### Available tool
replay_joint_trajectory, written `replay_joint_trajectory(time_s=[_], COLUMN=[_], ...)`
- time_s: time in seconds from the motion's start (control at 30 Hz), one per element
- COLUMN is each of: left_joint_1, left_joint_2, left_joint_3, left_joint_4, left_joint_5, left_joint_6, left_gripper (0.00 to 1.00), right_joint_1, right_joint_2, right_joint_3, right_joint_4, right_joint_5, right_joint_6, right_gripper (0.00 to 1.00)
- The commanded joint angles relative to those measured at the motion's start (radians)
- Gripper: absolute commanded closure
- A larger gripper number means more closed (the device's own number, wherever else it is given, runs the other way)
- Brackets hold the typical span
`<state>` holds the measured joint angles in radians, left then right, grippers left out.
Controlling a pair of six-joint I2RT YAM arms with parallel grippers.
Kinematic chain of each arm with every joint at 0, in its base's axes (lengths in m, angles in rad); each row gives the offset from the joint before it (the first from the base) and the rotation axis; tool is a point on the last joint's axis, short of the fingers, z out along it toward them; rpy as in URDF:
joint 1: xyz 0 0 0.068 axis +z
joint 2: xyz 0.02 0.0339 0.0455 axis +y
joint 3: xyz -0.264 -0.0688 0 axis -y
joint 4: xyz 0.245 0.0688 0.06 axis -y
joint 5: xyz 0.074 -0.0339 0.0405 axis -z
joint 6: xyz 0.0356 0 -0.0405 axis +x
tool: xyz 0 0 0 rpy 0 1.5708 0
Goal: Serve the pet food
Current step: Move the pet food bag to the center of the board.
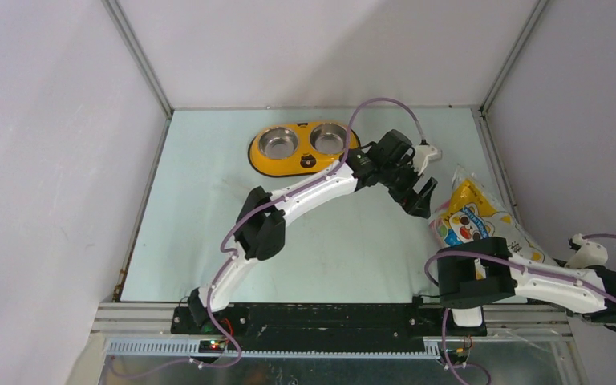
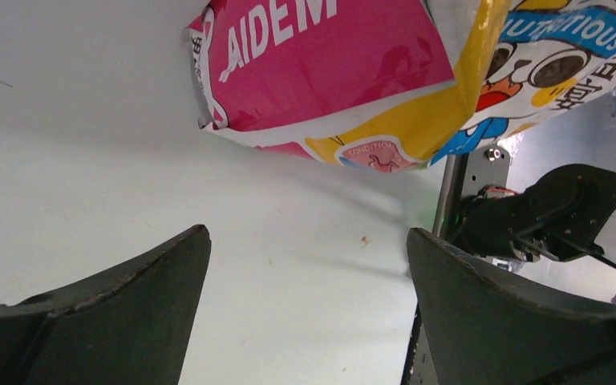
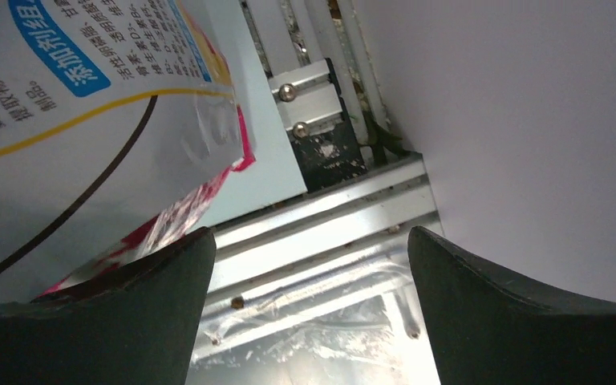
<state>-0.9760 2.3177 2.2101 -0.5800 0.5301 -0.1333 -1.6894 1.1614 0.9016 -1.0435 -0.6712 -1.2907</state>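
Observation:
The pet food itself is hidden; only its crinkly yellow-white bag [image 1: 475,215] with a cartoon cat shows, lying at the right side of the table. My left gripper [image 1: 422,195] hovers just left of the bag. In the left wrist view it [image 2: 306,235] is open over bare table, with the bag's pink base [image 2: 321,56] ahead of the fingertips. My right gripper [image 3: 309,233] is open at the table's near right corner. The bag's back [image 3: 72,104] lies beside its left finger, not between the jaws.
A yellow double bowl [image 1: 254,152] with two empty steel cups stands at the back centre. The right arm [image 1: 561,285] reaches out to the right wall. Metal rails [image 3: 329,216] and clear plastic [image 3: 353,309] lie under the right gripper. A brown crumb [image 2: 363,239] lies on the table.

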Motion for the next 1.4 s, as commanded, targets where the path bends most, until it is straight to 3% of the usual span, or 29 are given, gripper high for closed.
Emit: replay_joint_trajectory(time_s=[0.0, 0.43, 0.8, 1.0, 1.13, 1.37], left_joint_1=[-0.001, 0.016, 0.167, 0.259, 0.302, 0.308], left_joint_2=[0.027, 0.011, -0.144, -0.276, -0.357, -0.401], left_joint_3=[0.077, 0.054, -0.156, -0.344, -0.475, -0.52], left_joint_4=[0.041, 0.02, -0.042, -0.039, -0.013, 0.0], left_joint_5=[0.028, -0.001, -0.054, -0.114, -0.139, -0.161], left_joint_6=[-0.061, -0.055, 0.023, 0.081, 0.097, 0.108], left_gripper=[0.0, 0.0, 0.0, 0.0, 0.0, 0.0], right_joint_1=[0.065, 0.36, 0.628, 0.843, 1.05, 1.322], right_joint_2=[-0.032, -0.142, -0.195, -0.237, -0.238, -0.14], right_joint_3=[-0.08, -0.239, -0.283, -0.297, -0.296, -0.23], right_joint_4=[0.086, 0.32, 0.384, 0.43, 0.476, 0.52], right_joint_5=[-0.047, 0.012, 0.084, 0.182, 0.276, 0.427], right_joint_6=[0.158, 0.462, 0.611, 0.738, 0.817, 0.88], right_gripper=[0.07, 0.08, 0.1, 0.09, 0.1, 0.09])
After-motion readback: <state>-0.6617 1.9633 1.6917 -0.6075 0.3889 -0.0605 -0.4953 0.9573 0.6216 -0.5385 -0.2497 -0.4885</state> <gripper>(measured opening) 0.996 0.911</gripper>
